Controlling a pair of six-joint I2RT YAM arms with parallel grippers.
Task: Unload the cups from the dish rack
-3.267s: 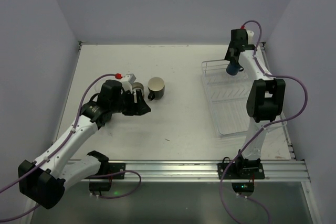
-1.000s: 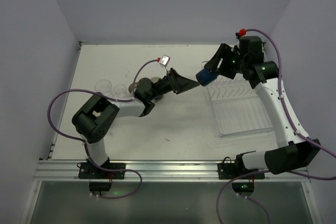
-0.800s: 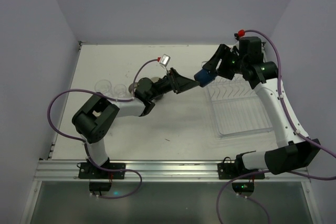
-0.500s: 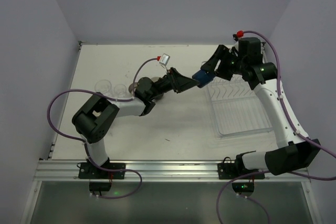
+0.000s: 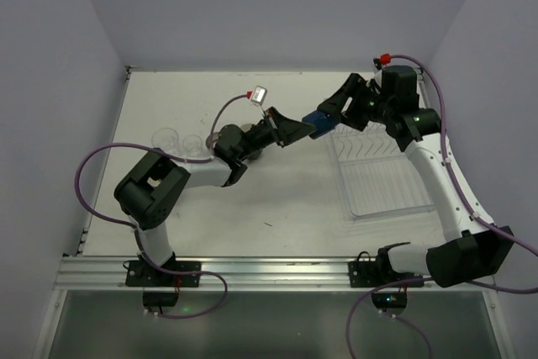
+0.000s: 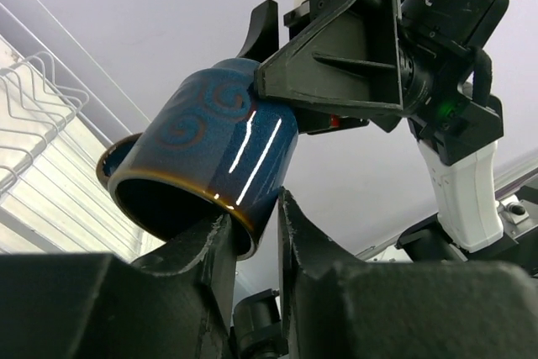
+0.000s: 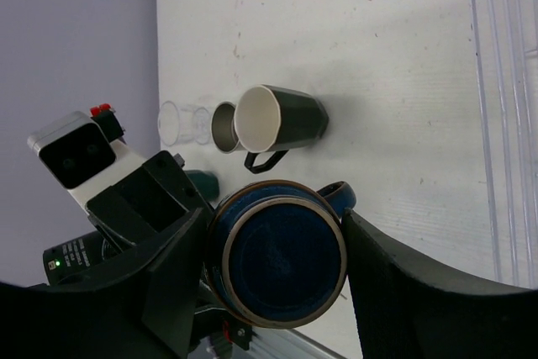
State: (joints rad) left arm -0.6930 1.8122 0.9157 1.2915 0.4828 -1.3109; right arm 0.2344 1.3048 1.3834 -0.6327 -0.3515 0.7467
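A blue mug [image 5: 318, 120] hangs in the air left of the dish rack [image 5: 378, 176]. My right gripper [image 5: 326, 113] is shut on its body, one finger on each side, its base towards the right wrist camera [image 7: 277, 266]. My left gripper [image 5: 304, 130] reaches up from the left. In the left wrist view its narrowly open jaws [image 6: 256, 224] straddle the mug's rim wall [image 6: 218, 149], one finger inside and one outside, with a thin gap on the outer side. The rack shows no cups in the top view.
On the table left of centre lie a dark mug with a cream inside [image 7: 282, 119], a small steel cup [image 7: 223, 126] and two clear glasses [image 5: 164, 138]. A dark teal cup [image 7: 202, 182] sits partly hidden by my left arm. The rack's wire end [image 6: 34, 115] is close by.
My right gripper carried the blue mug from over the rack leftward. My left arm swung from the table cups up to meet it, and the mug's rim has slid between the left fingers.
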